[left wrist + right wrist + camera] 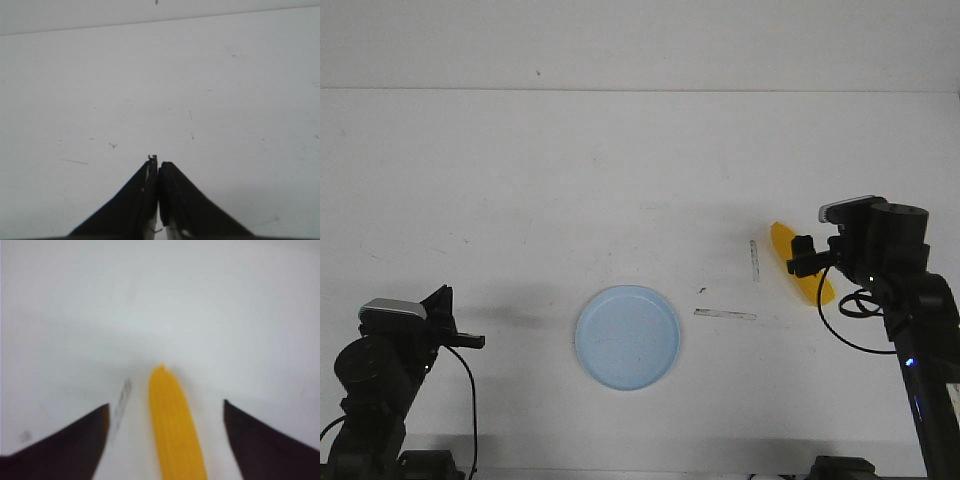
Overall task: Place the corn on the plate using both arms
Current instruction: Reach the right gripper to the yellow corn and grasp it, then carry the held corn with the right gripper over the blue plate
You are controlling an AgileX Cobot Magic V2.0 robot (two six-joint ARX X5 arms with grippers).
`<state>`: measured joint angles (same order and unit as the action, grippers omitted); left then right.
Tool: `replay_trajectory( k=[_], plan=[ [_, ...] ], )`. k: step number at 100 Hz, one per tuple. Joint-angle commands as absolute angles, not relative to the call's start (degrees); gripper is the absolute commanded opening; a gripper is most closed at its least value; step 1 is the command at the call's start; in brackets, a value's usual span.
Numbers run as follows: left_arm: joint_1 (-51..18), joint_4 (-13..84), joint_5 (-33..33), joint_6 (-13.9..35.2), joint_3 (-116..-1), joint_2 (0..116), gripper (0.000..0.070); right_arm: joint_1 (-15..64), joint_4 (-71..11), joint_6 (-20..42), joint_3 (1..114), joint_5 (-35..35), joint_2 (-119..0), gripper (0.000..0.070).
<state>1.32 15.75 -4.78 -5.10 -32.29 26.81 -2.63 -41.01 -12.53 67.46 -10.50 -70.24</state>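
Note:
The yellow-orange corn (786, 246) lies on the white table at the right, partly hidden by my right gripper (806, 262), which hangs just over its middle. In the right wrist view the corn (174, 427) runs between the two open fingers (75, 445), with a gap on each side. The pale blue plate (627, 337) sits empty at front centre, well left of the corn. My left gripper (470, 341) is shut and empty at the front left, left of the plate; in the left wrist view its tips (158, 166) meet over bare table.
Two short grey marks lie on the table between plate and corn, one upright (754, 260) and one lying flat (725, 315). The table's far edge meets a white wall at the back.

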Motion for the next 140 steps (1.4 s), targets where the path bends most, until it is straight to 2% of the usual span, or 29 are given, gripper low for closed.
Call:
replay_trajectory(
  k=[1,32,76,86,98,105,140],
  plan=[
    [1.3,15.0,-4.8,-4.9,-32.8,26.9,0.0,-2.6,-42.6,-19.3,68.4,-10.5,-73.4,0.063],
    [1.3,15.0,-4.8,-4.9,-32.8,26.9,0.0,-2.7,-44.8,-28.9,68.3,-9.8,-84.8,0.063],
    [1.3,15.0,-4.9,-4.9,-32.8,26.9,0.0,-3.5,-39.7,-29.0,68.3,-8.6,-95.1,0.0626],
    [1.3,15.0,-4.9,-4.9,-32.8,26.9,0.0,-3.9,-39.1,-29.0,68.3,-8.6,-96.2,0.0583],
    [1.3,15.0,-4.9,-4.9,-32.8,26.9,0.0,-4.2,-39.1,-28.9,68.3,-8.8,-96.9,0.0387],
    [1.3,15.0,-4.9,-4.9,-32.8,26.9,0.0,-4.2,-39.0,-28.9,68.3,-8.8,-96.8,0.0316],
    [1.3,15.0,-4.9,-4.9,-32.8,26.9,0.0,-4.2,-38.5,-26.9,68.4,-8.8,-92.5,0.0307]
  ],
)
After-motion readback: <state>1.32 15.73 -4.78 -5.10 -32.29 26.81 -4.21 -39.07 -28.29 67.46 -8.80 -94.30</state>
